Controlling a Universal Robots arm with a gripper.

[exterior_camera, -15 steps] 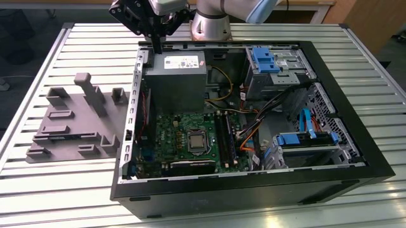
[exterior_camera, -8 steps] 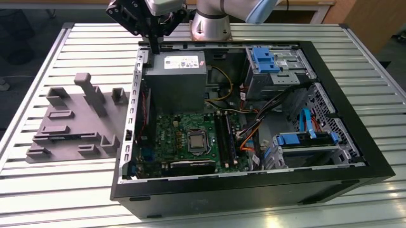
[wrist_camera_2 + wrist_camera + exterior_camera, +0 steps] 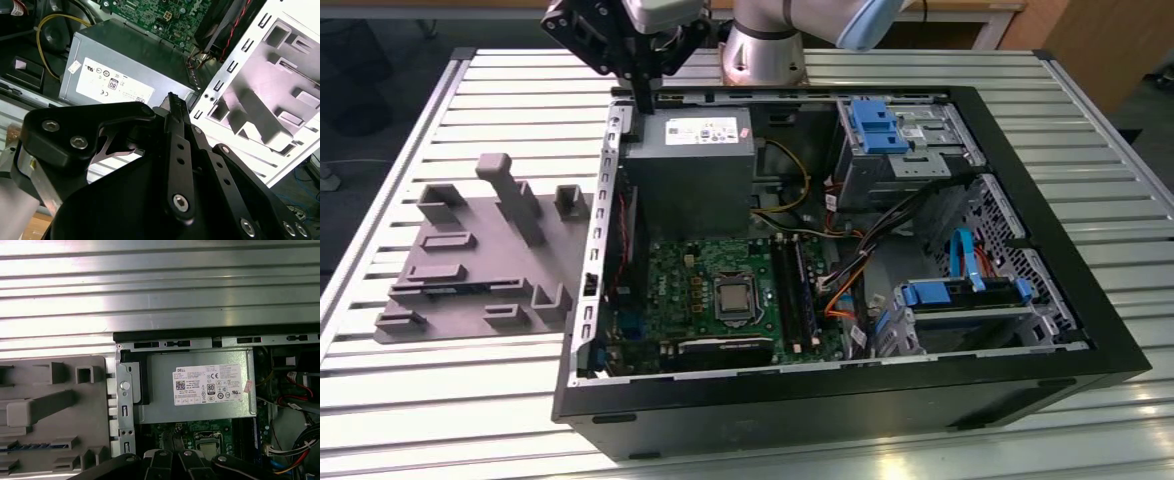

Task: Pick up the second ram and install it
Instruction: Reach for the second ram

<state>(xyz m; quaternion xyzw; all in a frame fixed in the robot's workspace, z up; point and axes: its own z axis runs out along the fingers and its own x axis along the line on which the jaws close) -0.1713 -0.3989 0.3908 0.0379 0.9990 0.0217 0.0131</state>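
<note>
Exterior view: black two-finger claw hangs over the rear edge of the open black computer case, just beside the grey metal power supply box. Its fingers are narrow, pressed together, with nothing between them. Second wrist view: claw tips sit above the power supply box. First wrist view: second ram, a long narrow blue-green stick, sits edge-up in the grey plastic tray, well apart from the claw.

Black pincer, grey tray, black case, green board, blue brackets, grey power box, silver ribbed desk.
</note>
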